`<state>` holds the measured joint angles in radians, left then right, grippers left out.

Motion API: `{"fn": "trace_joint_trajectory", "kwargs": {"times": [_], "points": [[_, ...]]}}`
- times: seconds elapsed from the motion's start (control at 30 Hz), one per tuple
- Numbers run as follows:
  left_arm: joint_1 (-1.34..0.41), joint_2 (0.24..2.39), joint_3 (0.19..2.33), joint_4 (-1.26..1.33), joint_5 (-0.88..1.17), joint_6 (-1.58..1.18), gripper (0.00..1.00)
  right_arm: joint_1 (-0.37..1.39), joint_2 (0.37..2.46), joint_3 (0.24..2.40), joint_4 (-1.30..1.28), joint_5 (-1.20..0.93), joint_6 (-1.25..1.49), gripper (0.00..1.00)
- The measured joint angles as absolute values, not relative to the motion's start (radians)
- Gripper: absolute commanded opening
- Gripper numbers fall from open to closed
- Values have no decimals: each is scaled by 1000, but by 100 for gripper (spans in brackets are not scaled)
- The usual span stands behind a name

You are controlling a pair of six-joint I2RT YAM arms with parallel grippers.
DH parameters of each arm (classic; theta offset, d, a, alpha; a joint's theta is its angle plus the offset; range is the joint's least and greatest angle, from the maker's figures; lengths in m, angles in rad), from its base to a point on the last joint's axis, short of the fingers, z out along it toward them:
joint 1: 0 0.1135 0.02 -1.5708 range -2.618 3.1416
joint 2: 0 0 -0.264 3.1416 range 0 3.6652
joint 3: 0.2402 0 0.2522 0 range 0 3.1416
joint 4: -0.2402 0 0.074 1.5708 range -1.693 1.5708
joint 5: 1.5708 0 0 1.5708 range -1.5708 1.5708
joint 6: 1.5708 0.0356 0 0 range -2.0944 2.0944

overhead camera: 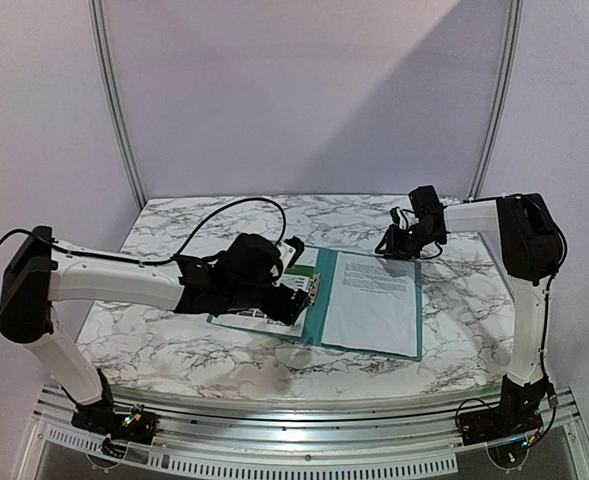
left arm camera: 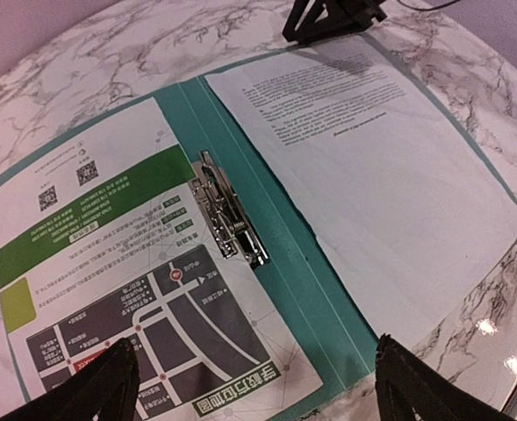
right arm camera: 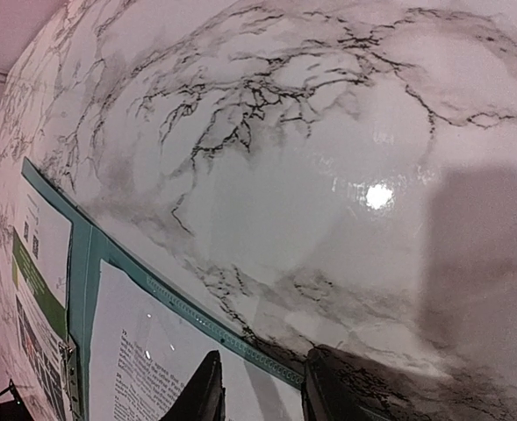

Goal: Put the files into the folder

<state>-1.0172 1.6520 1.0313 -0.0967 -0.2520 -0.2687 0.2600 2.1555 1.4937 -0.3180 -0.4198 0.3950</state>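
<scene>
Top view hides my left gripper (left arm camera: 254, 377) jaws | left wrist: spread wide, ridged metal clip (left arm camera: 230, 219) ahead | right gripper (right arm camera: 262, 377): slightly parted at thin teal folder (right arm camera: 157, 294) edge.

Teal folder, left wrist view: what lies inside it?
White text sheet on its right half, green map sheet on the left, metal clip near the spine. The folder beneath both sheets is covered.

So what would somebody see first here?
The open teal folder in the middle of the marble table, with a shiny clip at its fold. A green map sheet lies on its left half and a white text sheet on its right. The left claw is open over the map sheet.
</scene>
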Motion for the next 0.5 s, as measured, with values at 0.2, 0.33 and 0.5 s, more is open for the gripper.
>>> {"fn": "trace_joint_trajectory", "kwargs": {"times": [0.2,0.33,0.5], "points": [[-1020,1673,1031,-65,-264,-261,93,263,2155,1499,-344,-425,372,31],[-1020,1677,1031,-65,-279,-258,93,273,2137,1472,-340,-424,368,31],[-1018,1678,1047,-75,-308,-253,93,299,2067,1374,-336,-425,377,31]]}}
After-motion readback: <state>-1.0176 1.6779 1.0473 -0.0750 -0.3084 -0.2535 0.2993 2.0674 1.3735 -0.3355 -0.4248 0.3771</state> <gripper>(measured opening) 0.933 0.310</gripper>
